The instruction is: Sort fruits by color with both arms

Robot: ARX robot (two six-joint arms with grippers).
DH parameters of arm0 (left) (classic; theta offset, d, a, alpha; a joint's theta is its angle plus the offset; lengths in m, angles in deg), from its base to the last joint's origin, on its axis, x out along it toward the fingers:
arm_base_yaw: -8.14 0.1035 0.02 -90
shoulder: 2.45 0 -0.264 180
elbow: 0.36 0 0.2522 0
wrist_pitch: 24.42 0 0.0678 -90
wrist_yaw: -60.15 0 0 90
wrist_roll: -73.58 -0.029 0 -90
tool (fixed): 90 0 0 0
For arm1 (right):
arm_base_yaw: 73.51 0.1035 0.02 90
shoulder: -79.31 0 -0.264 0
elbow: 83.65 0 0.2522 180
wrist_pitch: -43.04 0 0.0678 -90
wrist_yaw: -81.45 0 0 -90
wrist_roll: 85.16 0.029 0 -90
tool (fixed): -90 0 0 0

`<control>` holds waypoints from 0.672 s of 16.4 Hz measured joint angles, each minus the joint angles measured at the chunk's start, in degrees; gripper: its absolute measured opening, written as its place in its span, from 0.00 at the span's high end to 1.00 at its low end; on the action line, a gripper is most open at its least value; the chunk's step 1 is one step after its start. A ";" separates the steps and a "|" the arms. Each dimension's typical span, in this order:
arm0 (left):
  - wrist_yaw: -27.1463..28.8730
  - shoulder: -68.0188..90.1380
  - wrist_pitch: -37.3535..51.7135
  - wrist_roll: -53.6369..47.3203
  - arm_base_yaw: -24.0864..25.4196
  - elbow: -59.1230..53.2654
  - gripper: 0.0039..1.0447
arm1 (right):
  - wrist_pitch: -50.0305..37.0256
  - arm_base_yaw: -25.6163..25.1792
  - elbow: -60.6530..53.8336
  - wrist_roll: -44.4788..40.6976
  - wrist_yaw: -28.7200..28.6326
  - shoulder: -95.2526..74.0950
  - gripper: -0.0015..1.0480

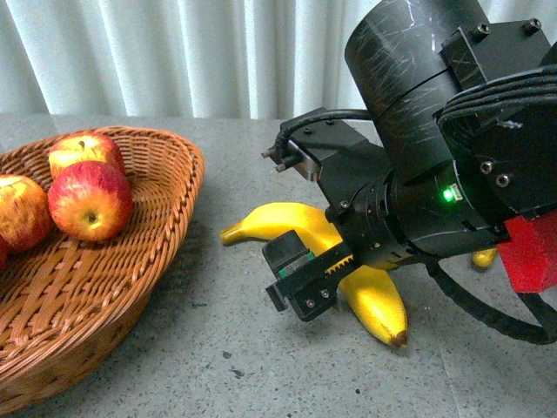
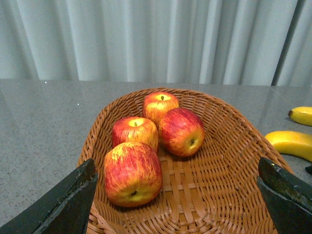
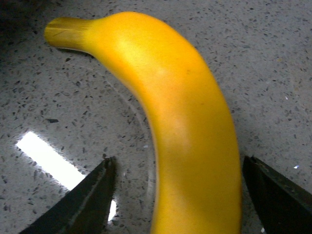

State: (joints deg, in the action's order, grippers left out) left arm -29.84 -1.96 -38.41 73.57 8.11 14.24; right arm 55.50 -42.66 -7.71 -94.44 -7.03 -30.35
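a wicker basket (image 1: 165, 252) sits on the grey speckled desk (image 1: 218, 348), with a pale curtain (image 1: 174, 52) behind. four apples (image 2: 132, 173) lie bunched together inside it. the left gripper (image 2: 176, 165) hangs over the basket's near rim, jaws spread wide and empty. two bananas lie on the desk beside the basket. the nearer banana (image 3: 190, 122) lies flat between the released jaws of the right gripper (image 3: 176, 165), which straddle it without touching. the bulky right arm (image 1: 418, 104) hides most of the second banana (image 1: 484, 258) behind it.
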 joint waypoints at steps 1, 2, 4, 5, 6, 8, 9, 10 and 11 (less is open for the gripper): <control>0.00 -0.02 0.00 0.00 0.00 0.00 0.06 | -0.07 0.35 -0.07 -0.09 0.00 0.00 0.31; 0.02 -0.02 0.00 0.00 0.00 0.00 0.06 | -0.07 0.35 -0.11 -0.35 -0.07 0.00 0.39; 0.02 -0.02 0.00 0.00 0.00 0.00 0.06 | -0.17 0.20 -0.13 -0.44 -0.76 0.04 0.60; 0.00 -0.02 0.00 0.00 0.00 0.00 0.06 | -0.24 0.07 -0.17 -0.39 -1.25 0.26 0.65; 0.02 -0.02 0.00 0.00 0.00 0.00 0.06 | -1.03 -0.61 -0.20 -0.13 -1.62 0.70 0.67; 0.00 -0.02 0.00 0.00 0.00 0.00 0.06 | -2.10 -3.21 0.55 2.40 -4.85 3.39 0.67; 0.02 0.00 0.00 0.00 0.00 0.00 0.06 | -1.75 -5.57 2.08 3.54 -7.45 5.60 0.67; 0.02 0.00 0.00 0.00 0.00 0.00 0.06 | -1.53 -8.28 3.76 4.57 -9.49 7.67 0.67; 0.02 -0.02 0.00 0.00 0.00 0.00 0.06 | -2.10 -10.88 4.33 5.66 -11.93 9.77 0.67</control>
State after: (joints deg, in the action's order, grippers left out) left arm -29.82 -1.98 -38.41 73.57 8.11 14.24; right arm 53.40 -53.54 -3.39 -88.78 -18.96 -20.58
